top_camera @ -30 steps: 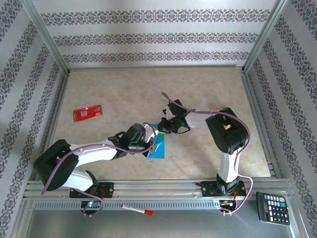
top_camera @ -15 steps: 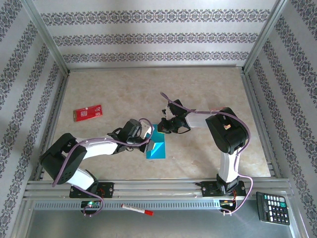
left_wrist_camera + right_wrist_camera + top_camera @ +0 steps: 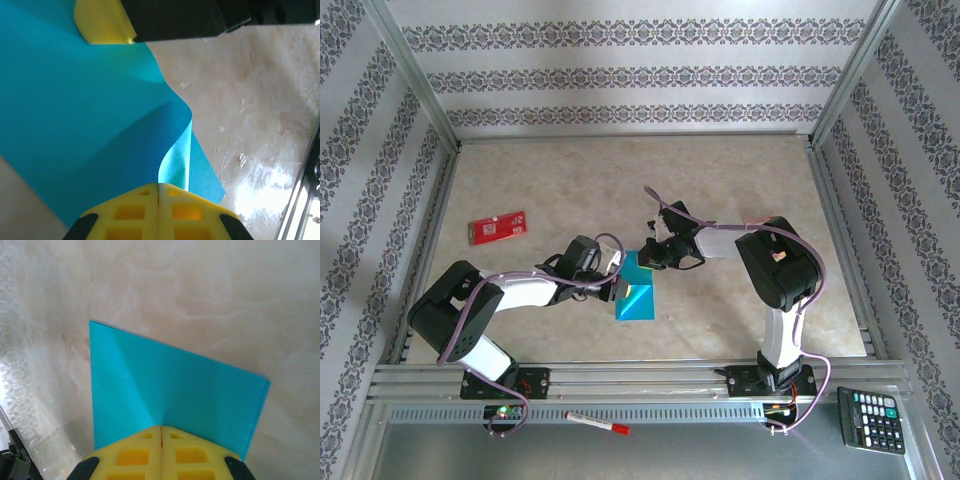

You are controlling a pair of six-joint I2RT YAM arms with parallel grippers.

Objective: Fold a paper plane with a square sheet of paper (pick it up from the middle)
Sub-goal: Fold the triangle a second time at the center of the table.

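Top external shows the square sheet of paper (image 3: 642, 300) by the middle of the bench, with the left tool (image 3: 620, 284) and right tool (image 3: 648, 257) each clamped on it. Opposed pulling may tear it.

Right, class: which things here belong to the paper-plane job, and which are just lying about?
Belongs to the job: square sheet of paper; left fingers and right fingers, both shut on it.
Lying about: red-and-white card; marker pen; calculator.
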